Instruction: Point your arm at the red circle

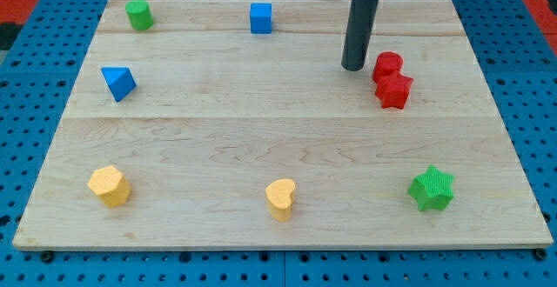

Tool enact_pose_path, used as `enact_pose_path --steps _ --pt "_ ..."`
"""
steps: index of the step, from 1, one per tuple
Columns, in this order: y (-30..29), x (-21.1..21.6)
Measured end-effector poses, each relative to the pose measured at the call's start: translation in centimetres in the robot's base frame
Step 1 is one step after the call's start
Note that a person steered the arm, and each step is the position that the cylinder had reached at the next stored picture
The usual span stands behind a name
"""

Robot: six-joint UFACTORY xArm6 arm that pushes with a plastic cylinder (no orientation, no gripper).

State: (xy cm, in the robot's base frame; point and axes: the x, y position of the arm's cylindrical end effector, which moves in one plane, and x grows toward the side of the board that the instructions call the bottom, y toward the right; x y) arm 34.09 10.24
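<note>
We are holding my tip [354,66] just beside the red circle [387,64], at its 9 o'clock, with a narrow gap showing between them. The red circle is standing upright on the bench [261,130], a short cylinder with its axis vertical and no discernible facing, touching the red star [394,90] at its 5 o'clock. Our end effector is only a rod, grasping nothing.

I have a single camera, set in front of the wooden board [287,126] and above it, looking down at a slant so the far edge sits at the view's top. It stands near enough that the board almost fills the frame, with blue pegboard [26,104] around the edges.
</note>
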Motion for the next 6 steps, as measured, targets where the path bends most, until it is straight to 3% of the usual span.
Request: enact_pose_path --steps 1,3,6 --pt "0.2 -2.8" --pt "8.1 -2.8" --pt "9.4 -1.7"
